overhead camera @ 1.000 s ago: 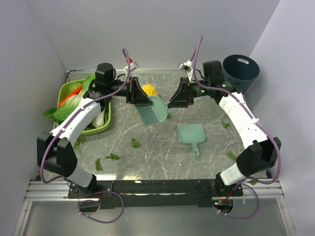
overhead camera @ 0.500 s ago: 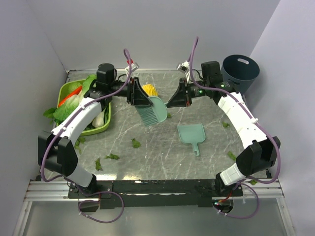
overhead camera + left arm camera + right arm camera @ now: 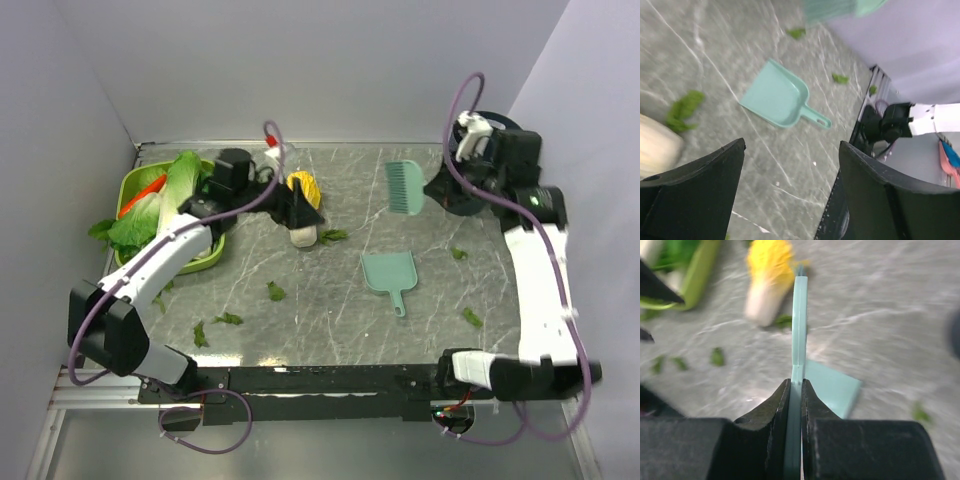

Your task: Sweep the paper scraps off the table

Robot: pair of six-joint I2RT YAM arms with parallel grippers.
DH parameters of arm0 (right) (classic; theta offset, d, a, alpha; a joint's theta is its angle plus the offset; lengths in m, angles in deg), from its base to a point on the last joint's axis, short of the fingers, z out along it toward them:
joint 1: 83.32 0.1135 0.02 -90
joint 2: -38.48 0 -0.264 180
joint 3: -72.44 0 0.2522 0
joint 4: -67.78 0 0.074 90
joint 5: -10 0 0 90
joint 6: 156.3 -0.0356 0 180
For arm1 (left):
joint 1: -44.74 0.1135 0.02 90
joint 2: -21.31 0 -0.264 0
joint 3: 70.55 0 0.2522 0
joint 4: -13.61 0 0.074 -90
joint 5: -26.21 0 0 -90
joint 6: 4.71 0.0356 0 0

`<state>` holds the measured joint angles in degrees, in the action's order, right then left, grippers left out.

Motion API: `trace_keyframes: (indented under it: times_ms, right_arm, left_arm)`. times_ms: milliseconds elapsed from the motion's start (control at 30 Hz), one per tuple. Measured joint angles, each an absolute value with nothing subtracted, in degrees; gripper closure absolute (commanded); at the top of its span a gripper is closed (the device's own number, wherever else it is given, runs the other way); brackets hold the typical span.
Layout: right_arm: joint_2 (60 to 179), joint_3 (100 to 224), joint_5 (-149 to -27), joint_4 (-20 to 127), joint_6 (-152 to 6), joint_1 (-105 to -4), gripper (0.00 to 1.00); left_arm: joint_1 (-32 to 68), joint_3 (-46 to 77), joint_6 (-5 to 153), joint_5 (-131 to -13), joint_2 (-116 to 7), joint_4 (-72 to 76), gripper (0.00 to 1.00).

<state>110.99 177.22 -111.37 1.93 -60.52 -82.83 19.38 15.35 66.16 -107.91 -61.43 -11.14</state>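
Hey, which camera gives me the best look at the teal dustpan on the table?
The left wrist view: the dustpan appears large and whole, scoop to handle, lying flat on the table. The top external view also shows it whole, only smaller. The right wrist view catches just a corner behind the brush.

Robot lab test cell, not a home: plain lavender-grey walls (image 3: 300,70) box in a marble-pattern worktop (image 3: 330,320). Left arm (image 3: 165,250) and right arm (image 3: 540,280) mounted on an aluminium rail frame (image 3: 100,385), purple cables (image 3: 447,115) exposed.
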Motion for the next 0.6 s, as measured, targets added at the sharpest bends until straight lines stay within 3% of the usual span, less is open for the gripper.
trace_keyframes:
  times_ms: [267, 600]
  right_arm:
    - [92.4, 175.5, -94.2, 0.7, -60.7, -82.9, 1.00]
    - [86.6, 169.9, -87.6, 1.8, -63.9, -82.8, 1.00]
  left_arm:
    - [6.5, 17.3, 64.5, -94.5, -70.9, -13.2, 0.28]
    - [1.2, 27.5, 60.1, -86.1, -91.1, -14.7, 0.28]
